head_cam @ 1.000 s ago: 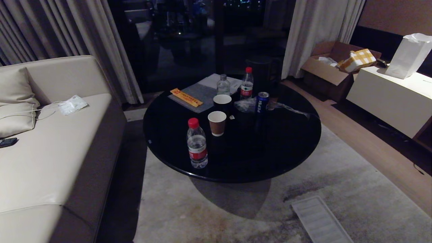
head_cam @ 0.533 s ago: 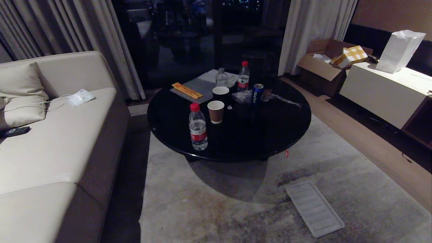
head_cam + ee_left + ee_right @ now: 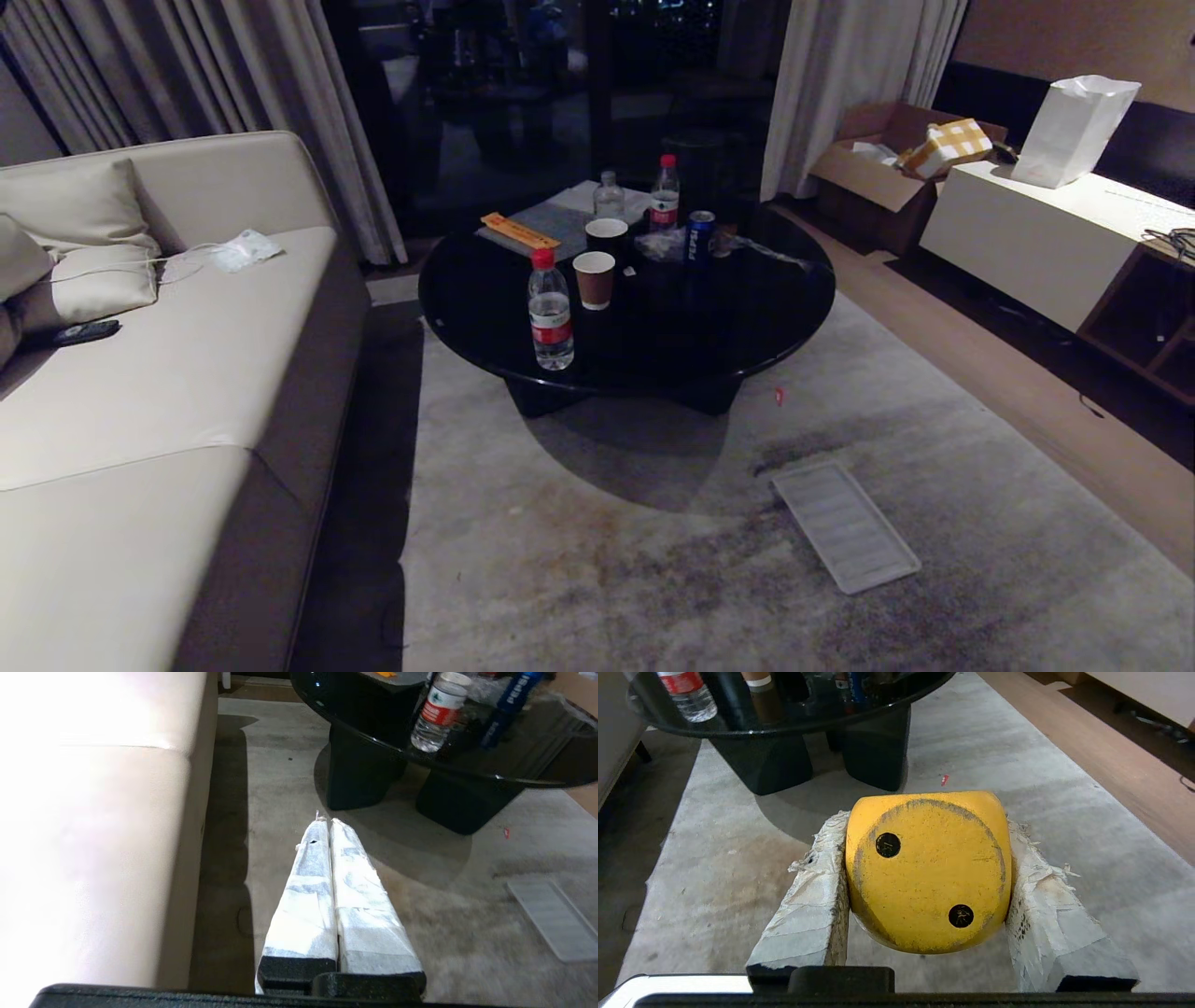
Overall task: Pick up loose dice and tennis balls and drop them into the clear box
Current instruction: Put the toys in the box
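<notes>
Room: dim lounge; grey carpet underfoot, beige sofa on the robot's left, white cabinet at far right.
Desk: round black desk ahead, carrying a water bottle, a paper cup and a blue can; none are task items.
Lid: flat ribbed lid lies on the carpet, right of centre, well apart from the desk base.
Clear box: not visible in any view; location cannot be stated.
Tennis balls: none in view.
Task item: yellow die, two-pip face toward the wrist camera, carried above the carpet.
Right gripper: jaws clamped on the yellow die from both flanks; taped pads flush on its sides, die seated deep between them.
Left gripper: jaws pressed together, empty, aimed at the carpet between the sofa and the desk; moving.
Arm pose: neither arm shows in the head view; both appear tucked low, pointing forward and down.
Step in hand (judgement): transport of the held die to the box.
How to do it well: keep the grip unchanged, locate the box before extending the arm, bring the die over the box interior, then release low so the die does not bounce out.
Risk: rounded corners could slip if the jaws ease early.
</notes>
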Tool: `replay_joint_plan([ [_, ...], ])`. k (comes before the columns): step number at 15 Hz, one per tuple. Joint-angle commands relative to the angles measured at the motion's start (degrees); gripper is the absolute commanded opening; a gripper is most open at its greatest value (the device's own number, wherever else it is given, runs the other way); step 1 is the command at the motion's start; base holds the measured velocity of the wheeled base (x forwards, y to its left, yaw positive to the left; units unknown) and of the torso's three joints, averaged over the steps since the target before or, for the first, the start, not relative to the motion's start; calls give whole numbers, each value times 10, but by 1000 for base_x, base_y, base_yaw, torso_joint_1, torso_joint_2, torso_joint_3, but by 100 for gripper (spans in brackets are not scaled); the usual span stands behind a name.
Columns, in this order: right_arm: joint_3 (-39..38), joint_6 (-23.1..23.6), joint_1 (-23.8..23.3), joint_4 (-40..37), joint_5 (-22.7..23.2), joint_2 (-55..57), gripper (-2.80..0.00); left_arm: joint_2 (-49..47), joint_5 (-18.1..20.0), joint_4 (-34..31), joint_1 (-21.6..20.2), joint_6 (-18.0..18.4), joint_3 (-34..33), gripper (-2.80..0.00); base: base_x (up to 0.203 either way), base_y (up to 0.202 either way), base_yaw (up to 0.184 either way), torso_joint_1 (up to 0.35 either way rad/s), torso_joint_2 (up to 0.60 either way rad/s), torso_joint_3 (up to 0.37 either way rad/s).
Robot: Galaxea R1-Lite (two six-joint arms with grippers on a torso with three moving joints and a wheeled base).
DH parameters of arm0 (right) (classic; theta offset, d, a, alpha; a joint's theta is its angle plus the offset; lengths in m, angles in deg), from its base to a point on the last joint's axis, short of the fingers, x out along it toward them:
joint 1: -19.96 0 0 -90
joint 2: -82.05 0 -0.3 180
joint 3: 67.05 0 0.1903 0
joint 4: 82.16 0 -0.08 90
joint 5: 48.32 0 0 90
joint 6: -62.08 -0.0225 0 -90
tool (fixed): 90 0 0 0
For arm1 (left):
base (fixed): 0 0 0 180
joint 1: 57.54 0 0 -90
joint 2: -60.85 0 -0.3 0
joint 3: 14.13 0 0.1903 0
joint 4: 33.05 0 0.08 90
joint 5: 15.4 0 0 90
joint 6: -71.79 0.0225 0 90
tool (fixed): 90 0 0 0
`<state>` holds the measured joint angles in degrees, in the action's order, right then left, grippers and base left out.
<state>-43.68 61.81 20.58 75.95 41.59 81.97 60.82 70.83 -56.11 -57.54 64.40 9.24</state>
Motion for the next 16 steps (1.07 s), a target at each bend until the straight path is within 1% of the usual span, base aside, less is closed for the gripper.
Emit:
replay_joint_plan([
  [1, -6, -1, 0, 0, 0, 1, -280, -1, 0, 0, 0, 0, -1, -280, -121, 0, -3, 6, -4, 4],
  [10, -6, -1, 0, 1, 0, 1, -280, -1, 0, 0, 0, -2, -1, -280, 0, 0, 0, 0, 0, 0],
  [16, -6, -1, 0, 1, 0, 1, -280, -1, 0, 0, 0, -2, -1, -280, 2, 8, -155, 1, 2, 2],
])
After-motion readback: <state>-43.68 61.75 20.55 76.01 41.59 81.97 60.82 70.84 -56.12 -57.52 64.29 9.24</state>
